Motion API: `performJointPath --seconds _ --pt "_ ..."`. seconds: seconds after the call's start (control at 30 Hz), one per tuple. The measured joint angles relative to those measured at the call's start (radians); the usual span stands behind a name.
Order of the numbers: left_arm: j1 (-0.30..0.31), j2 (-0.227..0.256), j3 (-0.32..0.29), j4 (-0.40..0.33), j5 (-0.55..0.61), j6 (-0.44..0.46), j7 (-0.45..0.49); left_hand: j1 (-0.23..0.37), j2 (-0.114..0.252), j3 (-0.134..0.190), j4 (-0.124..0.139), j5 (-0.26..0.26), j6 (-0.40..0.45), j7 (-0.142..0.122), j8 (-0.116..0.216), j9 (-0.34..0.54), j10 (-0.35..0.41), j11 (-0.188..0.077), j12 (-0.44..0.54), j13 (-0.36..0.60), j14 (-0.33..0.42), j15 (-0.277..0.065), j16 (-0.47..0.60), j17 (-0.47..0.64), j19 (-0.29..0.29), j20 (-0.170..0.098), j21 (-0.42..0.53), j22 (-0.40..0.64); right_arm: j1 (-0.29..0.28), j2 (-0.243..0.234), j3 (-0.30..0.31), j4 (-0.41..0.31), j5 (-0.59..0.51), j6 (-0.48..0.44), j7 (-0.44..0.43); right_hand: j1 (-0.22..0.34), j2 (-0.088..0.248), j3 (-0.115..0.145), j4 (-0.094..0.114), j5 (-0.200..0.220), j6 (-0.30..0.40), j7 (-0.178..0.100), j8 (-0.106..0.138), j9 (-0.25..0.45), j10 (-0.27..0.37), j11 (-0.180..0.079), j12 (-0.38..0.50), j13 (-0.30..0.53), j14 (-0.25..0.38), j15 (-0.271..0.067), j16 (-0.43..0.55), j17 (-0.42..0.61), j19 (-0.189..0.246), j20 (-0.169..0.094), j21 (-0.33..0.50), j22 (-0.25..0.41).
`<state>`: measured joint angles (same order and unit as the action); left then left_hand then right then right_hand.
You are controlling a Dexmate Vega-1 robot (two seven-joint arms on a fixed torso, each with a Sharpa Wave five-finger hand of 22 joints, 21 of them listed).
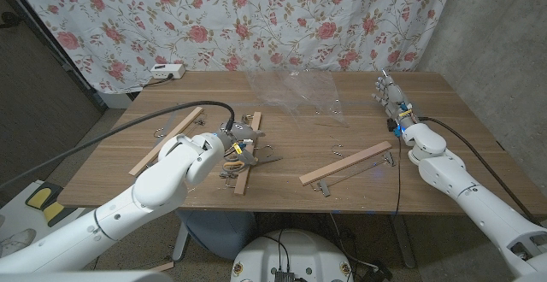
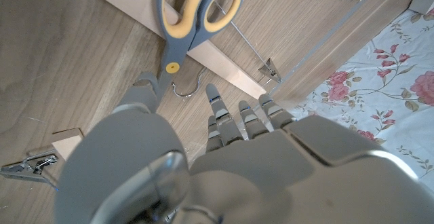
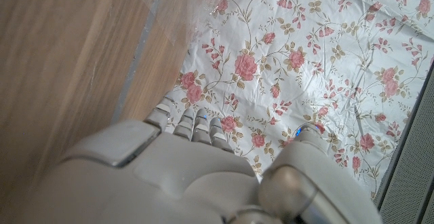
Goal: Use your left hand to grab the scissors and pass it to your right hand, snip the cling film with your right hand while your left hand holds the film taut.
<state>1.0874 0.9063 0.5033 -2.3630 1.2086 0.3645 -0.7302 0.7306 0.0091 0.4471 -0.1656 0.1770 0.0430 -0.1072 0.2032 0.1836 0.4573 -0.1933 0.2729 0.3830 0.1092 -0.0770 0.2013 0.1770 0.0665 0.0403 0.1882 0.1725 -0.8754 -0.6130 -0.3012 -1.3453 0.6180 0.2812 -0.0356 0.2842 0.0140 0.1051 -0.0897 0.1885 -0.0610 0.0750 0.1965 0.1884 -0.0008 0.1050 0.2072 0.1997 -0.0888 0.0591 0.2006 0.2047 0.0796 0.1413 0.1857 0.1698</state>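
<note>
Left of the cling film (image 1: 291, 90), the left hand (image 1: 232, 139) hovers with fingers apart, holding nothing, just beside the scissors (image 2: 193, 10) lying across a wooden strip (image 1: 249, 154), so the handles may slide off it, while the right hand (image 1: 391, 96) waits empty and spread.

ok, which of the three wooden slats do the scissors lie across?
The middle slat, right by the left hand. The scissors lie across it, yellow-lined handles shown in the left wrist view. The left slat and right slat have none.
</note>
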Motion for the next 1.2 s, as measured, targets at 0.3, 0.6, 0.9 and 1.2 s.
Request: performJointPath --seconds 0.3,0.6,0.9,1.2 --pt "-0.005 -0.001 0.008 0.005 -0.003 -0.006 -0.008 0.004 0.004 0.0 0.0 0.0 0.005 -0.005 0.0 0.0 0.0 0.0 0.0 0.0 0.0 0.0 0.0 0.0 0.003 -0.003 0.0 0.0 -0.006 -0.005 0.003 -0.007 0.001 -0.003 -0.001 0.003 0.003 0.004 -0.004 0.0 0.0 0.0 0.0 0.0 0.0 0.0 0.0 0.0 0.0 0.0 0.0 0.0 0.0 0.0 0.0 0.0" --pt "-0.013 -0.003 0.022 0.014 -0.011 -0.009 -0.014 0.019 0.019 0.007 0.001 0.0 0.018 -0.004 0.002 0.0 0.0 0.0 -0.008 0.0 0.0 0.0 0.0 0.0 0.003 -0.003 0.0 0.0 -0.012 -0.012 0.005 -0.017 0.002 -0.012 -0.006 0.005 0.005 0.004 -0.004 0.0 -0.005 -0.005 0.0 0.0 0.0 0.0 0.0 0.0 0.0 0.0 0.0 0.0 0.0 0.0 0.0 0.0" --pt "-0.02 -0.004 0.031 0.02 -0.016 -0.008 -0.021 0.026 0.027 0.011 0.003 0.005 0.022 -0.007 0.005 0.0 0.004 0.004 -0.008 0.0 0.0 0.0 0.0 0.0 0.003 -0.003 0.0 0.0 -0.013 -0.015 0.005 -0.02 0.001 -0.017 -0.007 0.005 0.005 0.004 -0.004 0.0 -0.005 -0.005 0.0 0.0 0.0 0.0 0.0 0.0 0.0 0.0 0.0 0.0 0.0 0.0 0.0 0.0" --pt "-0.027 -0.008 0.039 0.028 -0.015 -0.006 -0.026 0.026 0.026 0.011 0.003 0.005 0.029 -0.007 0.005 0.0 0.008 0.0 -0.008 0.005 0.0 0.0 0.0 0.0 0.003 -0.003 0.001 0.0 -0.01 -0.014 0.004 -0.016 0.001 -0.02 -0.007 0.005 0.005 0.004 -0.004 0.0 -0.005 -0.005 0.0 0.0 0.0 0.0 0.0 0.0 0.0 0.0 0.0 -0.004 0.0 0.0 0.0 0.0"
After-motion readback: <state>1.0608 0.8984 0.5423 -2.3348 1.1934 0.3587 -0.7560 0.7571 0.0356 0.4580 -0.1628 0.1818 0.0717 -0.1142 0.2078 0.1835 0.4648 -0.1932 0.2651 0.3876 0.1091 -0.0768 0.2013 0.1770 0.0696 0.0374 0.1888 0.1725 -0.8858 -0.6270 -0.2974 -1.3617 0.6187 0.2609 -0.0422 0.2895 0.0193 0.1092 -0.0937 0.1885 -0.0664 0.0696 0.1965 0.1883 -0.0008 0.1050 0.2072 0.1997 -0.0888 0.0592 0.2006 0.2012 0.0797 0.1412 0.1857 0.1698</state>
